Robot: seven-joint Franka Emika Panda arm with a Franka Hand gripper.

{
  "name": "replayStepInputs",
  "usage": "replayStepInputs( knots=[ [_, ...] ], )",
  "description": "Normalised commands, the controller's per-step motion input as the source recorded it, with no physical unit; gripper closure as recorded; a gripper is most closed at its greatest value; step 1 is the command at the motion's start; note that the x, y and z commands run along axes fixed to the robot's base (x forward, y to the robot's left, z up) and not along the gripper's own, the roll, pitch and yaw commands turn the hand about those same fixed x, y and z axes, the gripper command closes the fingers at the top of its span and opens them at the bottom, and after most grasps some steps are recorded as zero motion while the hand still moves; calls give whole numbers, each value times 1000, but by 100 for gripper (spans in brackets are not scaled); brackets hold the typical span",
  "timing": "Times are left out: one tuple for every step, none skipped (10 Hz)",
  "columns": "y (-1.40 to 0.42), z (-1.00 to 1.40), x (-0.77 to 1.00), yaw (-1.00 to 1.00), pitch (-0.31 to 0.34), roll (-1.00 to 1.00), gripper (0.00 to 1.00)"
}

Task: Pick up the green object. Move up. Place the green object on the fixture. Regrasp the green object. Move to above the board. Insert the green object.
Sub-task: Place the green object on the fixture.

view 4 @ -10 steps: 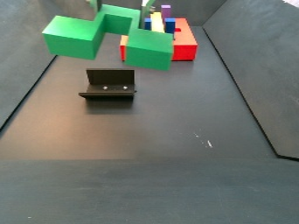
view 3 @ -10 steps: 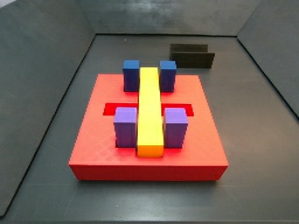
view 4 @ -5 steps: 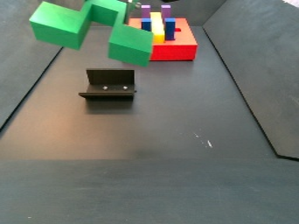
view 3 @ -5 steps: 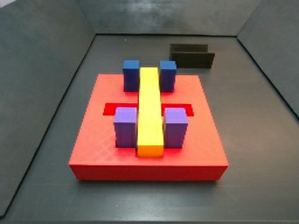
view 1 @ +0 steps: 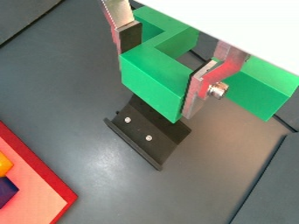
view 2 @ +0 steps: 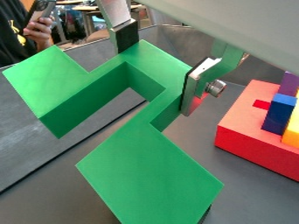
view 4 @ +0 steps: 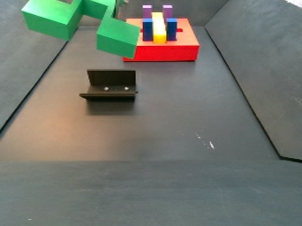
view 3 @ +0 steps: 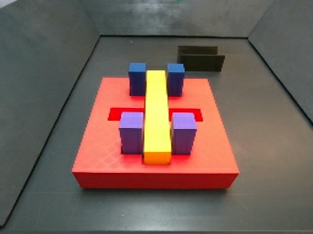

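The green object [view 1: 152,87] is a bright green stepped piece with a deep notch. It hangs in the air, and my gripper [view 1: 163,66] is shut on its middle part with a silver finger on each side. The same grasp shows in both wrist views, gripper [view 2: 162,66] on green object [view 2: 146,171]. The dark fixture [view 1: 149,136] stands on the floor directly beneath it. In a side view the green object [view 4: 116,37] floats high above the fixture [view 4: 109,86], partly cut off by the frame edge. The red board [view 3: 110,155] lies apart from it.
The board carries a long yellow bar [view 3: 156,114], two blue blocks [view 3: 138,73] and two purple blocks [view 3: 131,131]. The fixture [view 3: 202,59] sits behind the board near the back wall. Grey walls enclose the dark floor [view 4: 177,159].
The green object has moved sideways over the fixture, held in my gripper, and is now partly out of the side view. The board and fixture have not moved.
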Motion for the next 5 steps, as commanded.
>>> replayStepInputs(
  knots=[
    [-26,23,0,-369,0,-354,100],
    [0,31,563,-260,380,-769,100],
    [0,0,583,-163,489,-909,100],
    [-57,106,403,-74,806,-974,100],
    [-46,86,426,-69,789,-946,100]
  ],
)
